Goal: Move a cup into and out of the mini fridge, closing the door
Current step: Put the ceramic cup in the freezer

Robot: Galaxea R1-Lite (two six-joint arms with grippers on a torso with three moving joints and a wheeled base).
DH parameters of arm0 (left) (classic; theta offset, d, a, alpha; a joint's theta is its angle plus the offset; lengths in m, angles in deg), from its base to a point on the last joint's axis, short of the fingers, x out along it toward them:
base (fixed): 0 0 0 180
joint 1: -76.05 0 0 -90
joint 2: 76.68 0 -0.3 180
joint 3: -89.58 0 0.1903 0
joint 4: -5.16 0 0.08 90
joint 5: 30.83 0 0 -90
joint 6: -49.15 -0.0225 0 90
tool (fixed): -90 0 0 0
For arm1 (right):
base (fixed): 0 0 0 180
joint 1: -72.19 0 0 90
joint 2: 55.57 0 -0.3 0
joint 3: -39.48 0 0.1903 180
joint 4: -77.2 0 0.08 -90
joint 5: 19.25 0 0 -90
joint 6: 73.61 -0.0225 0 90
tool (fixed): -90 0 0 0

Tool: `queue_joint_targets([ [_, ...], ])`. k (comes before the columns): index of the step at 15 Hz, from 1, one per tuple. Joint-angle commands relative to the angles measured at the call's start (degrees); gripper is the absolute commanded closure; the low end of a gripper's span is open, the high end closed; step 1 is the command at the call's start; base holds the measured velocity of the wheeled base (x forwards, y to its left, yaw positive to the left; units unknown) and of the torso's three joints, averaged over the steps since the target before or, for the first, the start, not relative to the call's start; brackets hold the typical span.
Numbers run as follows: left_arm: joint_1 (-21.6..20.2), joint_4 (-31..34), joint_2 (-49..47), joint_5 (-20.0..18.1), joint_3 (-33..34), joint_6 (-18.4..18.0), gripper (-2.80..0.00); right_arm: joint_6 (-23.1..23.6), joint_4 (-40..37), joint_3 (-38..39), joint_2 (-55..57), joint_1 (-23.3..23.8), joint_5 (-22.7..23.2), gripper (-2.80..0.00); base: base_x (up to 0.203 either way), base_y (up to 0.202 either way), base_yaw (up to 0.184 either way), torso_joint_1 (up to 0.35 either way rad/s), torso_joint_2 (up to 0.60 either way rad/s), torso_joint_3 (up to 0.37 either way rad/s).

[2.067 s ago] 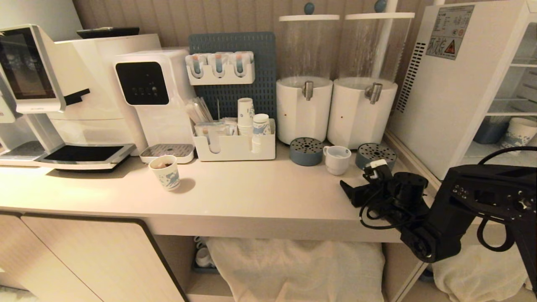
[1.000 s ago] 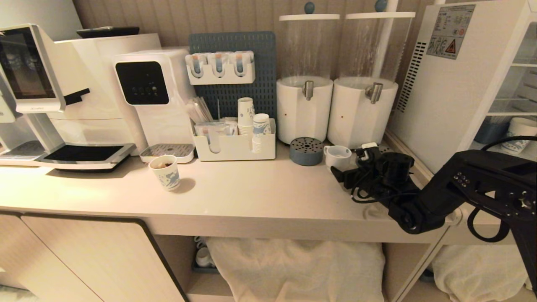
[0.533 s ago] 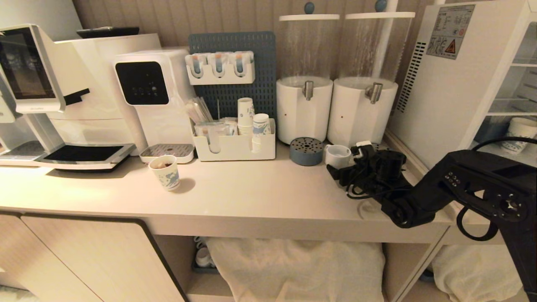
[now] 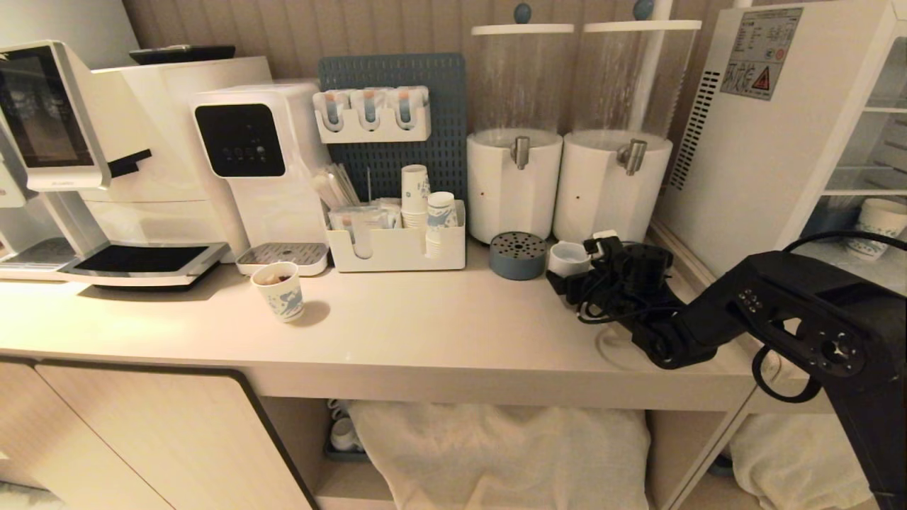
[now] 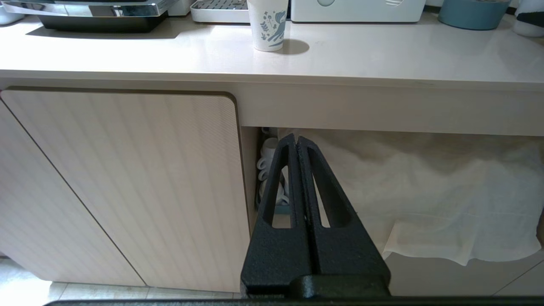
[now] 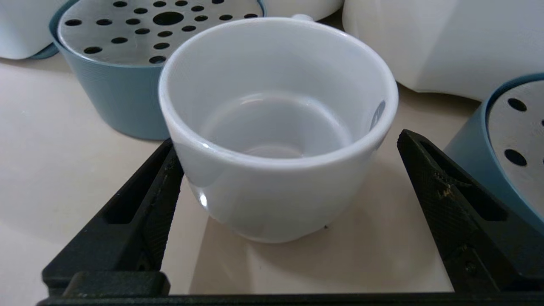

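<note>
The white cup [image 4: 567, 258] stands upright on the counter between two blue drip trays, its handle facing away from me. My right gripper [image 4: 571, 275] lies low on the counter, open, with a finger on each side of the cup [image 6: 278, 127]. In the right wrist view the right gripper [image 6: 287, 140] has one finger close against the cup wall and the other close to it on the opposite side. The mini fridge [image 4: 765, 142] stands at the counter's right end; I cannot make out its door. My left gripper [image 5: 296, 138] is shut and parked below the counter's front edge.
Blue drip trays [image 4: 517, 253] [image 6: 510, 144] flank the cup, with two white drink dispensers [image 4: 608, 188] just behind. A patterned paper cup [image 4: 280, 290] stands mid-counter. An organiser of paper cups [image 4: 397, 248] and coffee machines [image 4: 142, 170] fill the back left. Wire shelves show inside the fridge.
My right arm has reached forward and left along the counter, bringing the open gripper from beside the cup to around it. The left arm has stayed still.
</note>
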Motion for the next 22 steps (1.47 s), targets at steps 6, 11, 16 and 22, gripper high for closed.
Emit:
queue_joint_targets([
  [6,0.0,0.0,0.0,0.0,0.1,0.1,0.0,1.0,0.2,0.3,0.3,0.0,-0.5,0.0,0.0,0.0,0.0,0.0,0.0,0.0],
  [11,0.0,0.0,0.0,0.0,0.1,0.0,0.0,0.6,0.1,3.6,-2.8,-0.1,-1.4,0.0,0.0,0.0,0.0,0.0,0.0,0.0],
  [16,0.0,0.0,0.0,0.0,0.1,0.0,0.0,-1.4,-1.4,10.6,-10.9,-0.7,-1.2,0.0,0.0,0.0,0.0,0.0,0.0,0.0],
  [22,0.0,0.0,0.0,0.0,0.1,0.0,0.0,-1.8,-1.5,21.9,-24.7,-0.9,-0.8,0.0,0.0,0.0,0.0,0.0,0.0,0.0],
])
